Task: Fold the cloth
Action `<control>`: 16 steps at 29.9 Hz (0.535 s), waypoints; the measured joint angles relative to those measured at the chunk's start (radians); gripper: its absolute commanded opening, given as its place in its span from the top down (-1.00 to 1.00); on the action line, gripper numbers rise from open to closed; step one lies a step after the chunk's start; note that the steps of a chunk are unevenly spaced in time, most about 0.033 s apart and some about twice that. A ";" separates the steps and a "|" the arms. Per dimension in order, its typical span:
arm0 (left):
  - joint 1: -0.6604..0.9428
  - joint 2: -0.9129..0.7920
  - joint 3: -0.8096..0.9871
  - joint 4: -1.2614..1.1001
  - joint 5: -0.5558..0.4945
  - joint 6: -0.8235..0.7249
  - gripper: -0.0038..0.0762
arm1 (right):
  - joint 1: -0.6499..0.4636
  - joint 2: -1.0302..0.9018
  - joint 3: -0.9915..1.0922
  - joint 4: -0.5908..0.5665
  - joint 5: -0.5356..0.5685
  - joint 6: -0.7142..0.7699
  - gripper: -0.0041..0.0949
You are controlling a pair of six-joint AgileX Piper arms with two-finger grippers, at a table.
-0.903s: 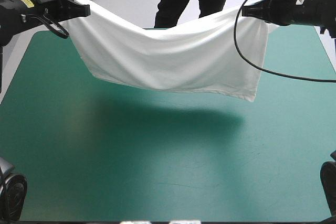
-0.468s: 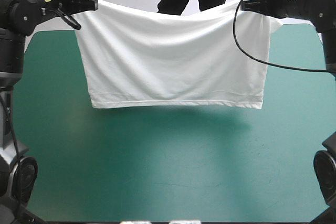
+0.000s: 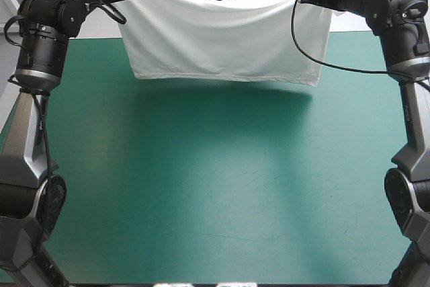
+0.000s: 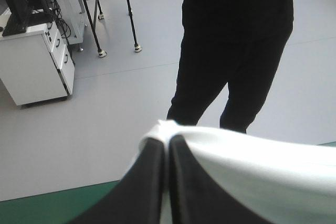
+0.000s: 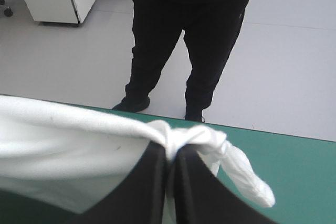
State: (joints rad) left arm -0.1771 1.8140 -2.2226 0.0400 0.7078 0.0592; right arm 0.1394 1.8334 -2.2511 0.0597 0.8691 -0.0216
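Cloth white, spread, hanging above table [image 3: 215, 186].

Lab, white drawer cabinet [image 4: 34, 66], grey floor [image 4: 105, 114]

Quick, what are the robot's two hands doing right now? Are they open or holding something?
The left gripper: shut on the cloth, pinching one top corner.
The right gripper: shut on the cloth too, pinching the other top corner.
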 measured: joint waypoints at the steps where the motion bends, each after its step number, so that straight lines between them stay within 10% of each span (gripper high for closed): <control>1: 0.000 0.008 0.000 0.003 0.005 0.000 0.93 | 0.000 0.011 0.000 0.000 0.010 0.000 0.95; 10: 0.000 0.123 0.080 0.028 0.309 -0.033 0.93 | 0.000 0.162 0.013 0.048 0.335 0.027 0.95; 16: 0.000 0.058 0.374 0.027 0.313 -0.034 0.93 | 0.001 0.172 0.141 0.138 0.379 0.004 0.95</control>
State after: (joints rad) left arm -0.1771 1.8722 -1.8490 0.0669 1.0205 0.0250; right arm 0.1404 2.0050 -2.1100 0.1977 1.2483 -0.0176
